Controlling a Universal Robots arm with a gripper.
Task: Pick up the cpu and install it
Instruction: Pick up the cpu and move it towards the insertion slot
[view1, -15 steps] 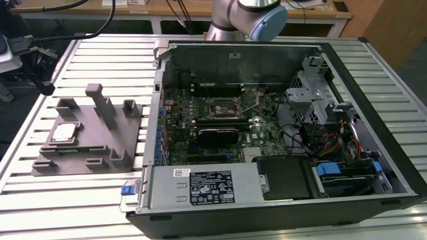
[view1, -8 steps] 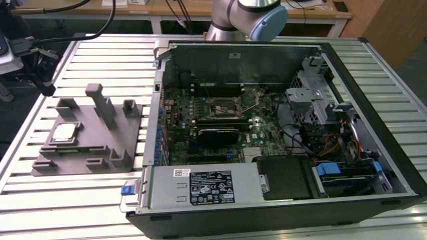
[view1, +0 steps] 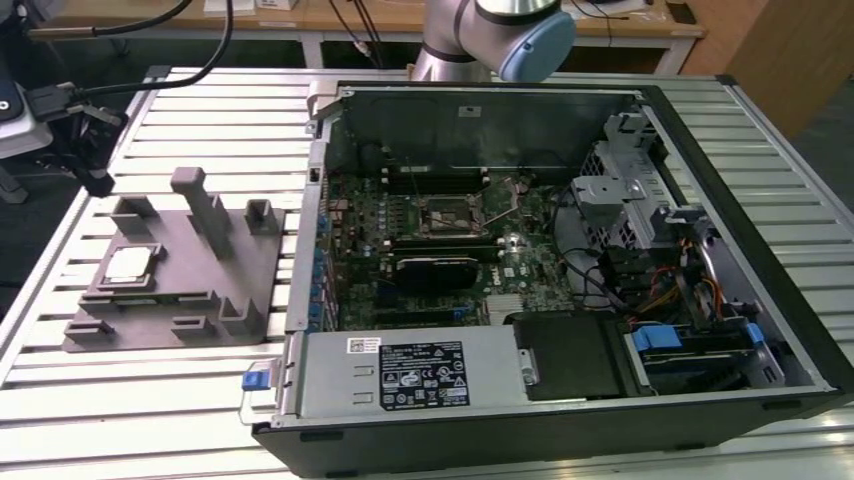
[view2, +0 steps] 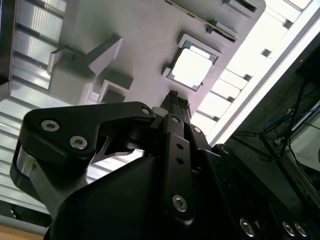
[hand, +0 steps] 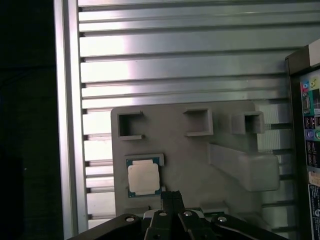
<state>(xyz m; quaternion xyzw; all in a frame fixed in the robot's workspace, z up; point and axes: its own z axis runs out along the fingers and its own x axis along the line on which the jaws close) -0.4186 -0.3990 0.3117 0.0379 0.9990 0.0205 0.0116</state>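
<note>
Exterior view: the cpu (view1: 130, 265) is lying flat, silver top up, in a shallow pocket of the grey fixture (view1: 200, 290), toward that fixture's side on the exterior view's left. The fixture is sitting on the slatted metal table (view1: 200, 110), just beside the open pc case (view1: 534, 445), which is lying on its side on the exterior view's right. Inside the case, the motherboard (view1: 400, 225) is facing up with the socket (view1: 447, 212) near its middle, well apart from the cpu. The power supply (view1: 400, 375) is filling the case's near corner. The arm (view1: 501, 30) is rising behind the case's far wall. Second wrist view: the gripper (view2: 173, 97) is pointing at the fixture (view2: 140, 45), fingers pressed together with nothing between them. The cpu (view2: 192, 67) is sitting in its square pocket close to the fingertips but not touching them; the table (view2: 30, 45) slats are showing beyond the fixture's edge. First wrist view: the gripper (hand: 171, 197) is again showing both fingers closed against each other, empty. The cpu (hand: 143, 179) is resting in the pocket just beside the tips, apart from them, near the fixture (hand: 190, 155) edge farthest from the pc case (hand: 305, 125). The fixture is lying flat on the table (hand: 175, 65). The tips are hanging clear above the fixture.
</note>
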